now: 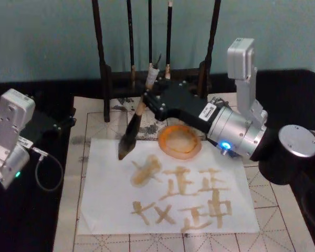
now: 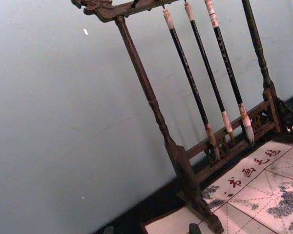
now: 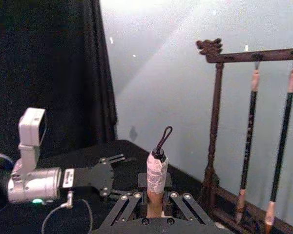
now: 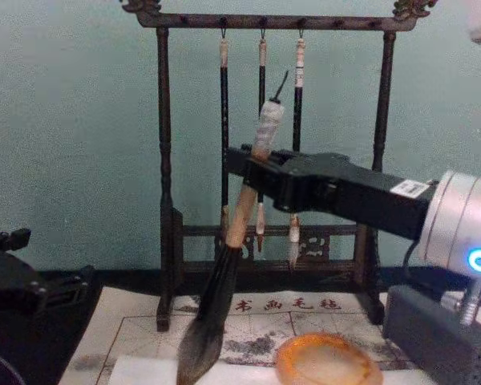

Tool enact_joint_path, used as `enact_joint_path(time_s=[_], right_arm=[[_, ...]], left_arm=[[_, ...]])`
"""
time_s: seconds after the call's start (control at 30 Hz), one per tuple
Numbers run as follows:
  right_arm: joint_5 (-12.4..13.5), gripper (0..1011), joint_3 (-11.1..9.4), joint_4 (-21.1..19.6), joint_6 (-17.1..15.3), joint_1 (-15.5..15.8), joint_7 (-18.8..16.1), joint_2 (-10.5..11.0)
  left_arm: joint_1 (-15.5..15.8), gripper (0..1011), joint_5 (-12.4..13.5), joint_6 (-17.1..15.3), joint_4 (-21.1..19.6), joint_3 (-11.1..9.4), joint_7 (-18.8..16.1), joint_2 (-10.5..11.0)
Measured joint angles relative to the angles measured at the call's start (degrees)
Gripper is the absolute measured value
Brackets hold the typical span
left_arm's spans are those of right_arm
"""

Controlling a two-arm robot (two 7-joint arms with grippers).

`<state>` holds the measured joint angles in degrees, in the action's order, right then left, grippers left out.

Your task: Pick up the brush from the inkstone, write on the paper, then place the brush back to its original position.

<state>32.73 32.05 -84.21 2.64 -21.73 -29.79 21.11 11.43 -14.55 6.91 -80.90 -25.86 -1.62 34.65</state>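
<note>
My right gripper is shut on the pale handle of the brush, which tilts with its dark bushy tip down over the far left part of the paper. Whether the tip touches the sheet I cannot tell. The white paper carries several brownish written characters. Just right of the tip, at the paper's far edge, sits the round orange inkstone. From the chest, the brush slants down from the gripper beside the inkstone. The right wrist view looks at its white-wrapped top. My left gripper is parked open at the left.
A dark wooden rack with three thin hanging brushes stands right behind the inkstone. The paper lies on a beige grid mat. A grey block sits at the right, and black cloth covers the table on both sides.
</note>
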Motion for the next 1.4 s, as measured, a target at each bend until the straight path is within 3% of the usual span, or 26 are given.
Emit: enact_joint_path(time_s=[0.53,0.8,1.1,1.4], right_arm=[[-1.7,190,0.5,-1.5,1.2,1.8,-3.6,-0.1],[-3.3,189,0.3,-1.5,3.4,2.2,-3.3,-0.6],[-6.5,190,-0.4,0.1,7.5,2.3,-2.4,-1.9],[-10.0,190,-0.7,1.9,13.3,2.8,-3.7,-2.7]], left_arm=[[0.0,1001,0.0,0.0,0.0,0.0,0.0,0.0],[0.0,1001,0.0,0.0,0.0,0.0,0.0,0.0],[0.0,1001,0.0,0.0,0.0,0.0,0.0,0.0],[0.0,1001,0.0,0.0,0.0,0.0,0.0,0.0]])
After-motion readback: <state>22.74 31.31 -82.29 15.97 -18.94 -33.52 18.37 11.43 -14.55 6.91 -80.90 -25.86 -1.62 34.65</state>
